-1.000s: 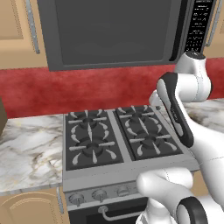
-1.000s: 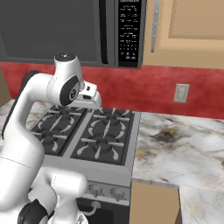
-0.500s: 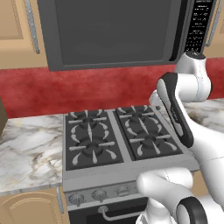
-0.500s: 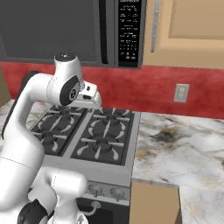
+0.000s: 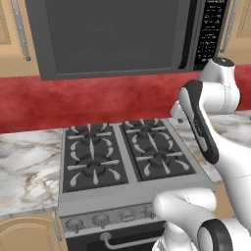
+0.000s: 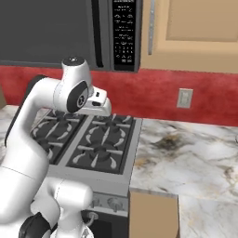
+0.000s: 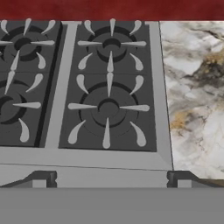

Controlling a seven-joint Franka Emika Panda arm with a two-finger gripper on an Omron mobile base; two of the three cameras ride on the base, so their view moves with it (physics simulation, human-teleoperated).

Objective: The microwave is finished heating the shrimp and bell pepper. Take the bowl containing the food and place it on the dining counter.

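With its door closed, the microwave (image 5: 117, 37) hangs above the stove (image 5: 125, 159), keypad (image 6: 124, 32) on its right side. Gripper (image 7: 109, 178) hovers over the stove's right burners, pointing down, fingers (image 7: 41, 178) wide apart, holding nothing. Arm (image 5: 211, 122) stands at the stove's right near side. Marble counter (image 6: 190, 158) runs right of the stove, with a wall outlet (image 6: 185, 98) on the red backsplash (image 5: 88, 100). Contents of the microwave cannot be seen through the dark glass.
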